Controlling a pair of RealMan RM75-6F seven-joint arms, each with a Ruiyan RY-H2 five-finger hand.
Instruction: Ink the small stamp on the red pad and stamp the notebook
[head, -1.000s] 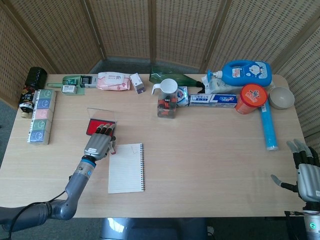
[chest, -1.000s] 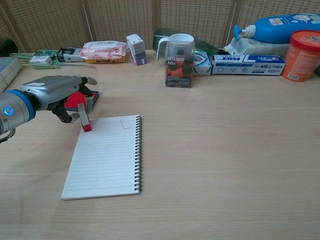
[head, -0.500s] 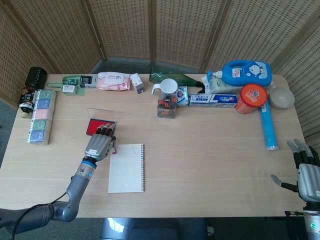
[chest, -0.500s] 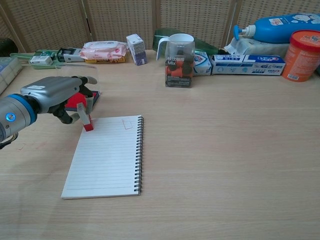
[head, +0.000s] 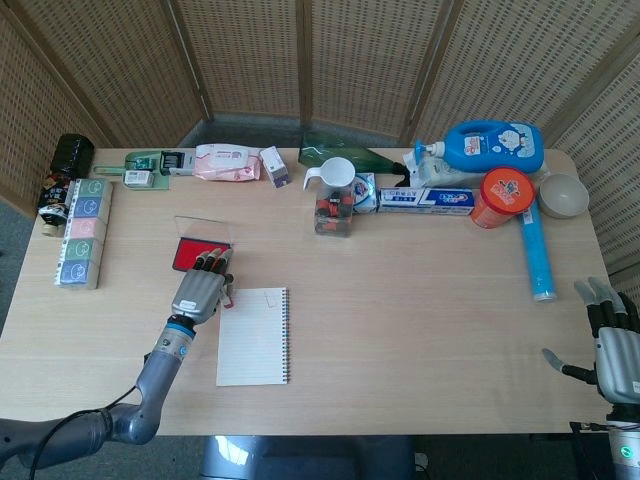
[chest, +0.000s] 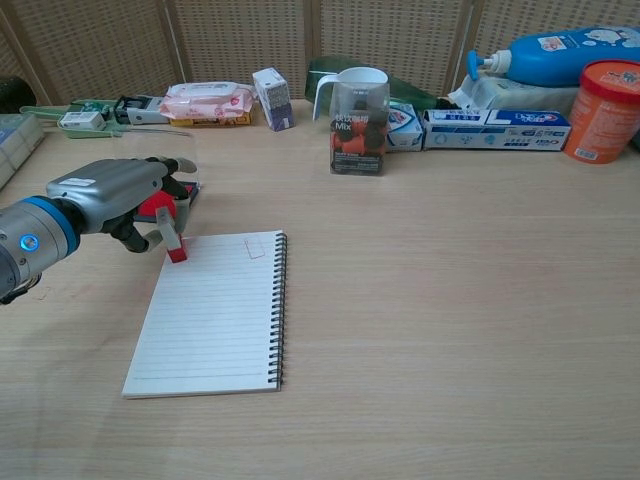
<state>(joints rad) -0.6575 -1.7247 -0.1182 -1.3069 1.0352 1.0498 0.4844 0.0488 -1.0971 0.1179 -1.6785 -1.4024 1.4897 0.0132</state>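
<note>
My left hand (chest: 115, 195) (head: 200, 288) grips the small stamp (chest: 173, 236), a pale body with a red base, tilted at the top left corner of the lined spiral notebook (chest: 215, 312) (head: 253, 337). Its red base touches the page edge there. The red ink pad (head: 200, 254) (chest: 157, 206) lies open just behind the hand, its clear lid raised. A faint rectangular mark shows near the notebook's top edge. My right hand (head: 612, 345) hangs open off the table's right front corner, seen only in the head view.
Along the back edge stand a wipes pack (chest: 207, 102), a small carton (chest: 272, 98), a measuring cup on a jar (chest: 359, 120), a toothpaste box (chest: 497, 130), a blue detergent bottle (chest: 555, 56) and an orange tub (chest: 603, 110). Boxed sets (head: 82, 232) line the left edge.
My left hand has shifted slightly to the right and forward with the stamp, staying at the notebook's top left corner. The right hand has not moved.
</note>
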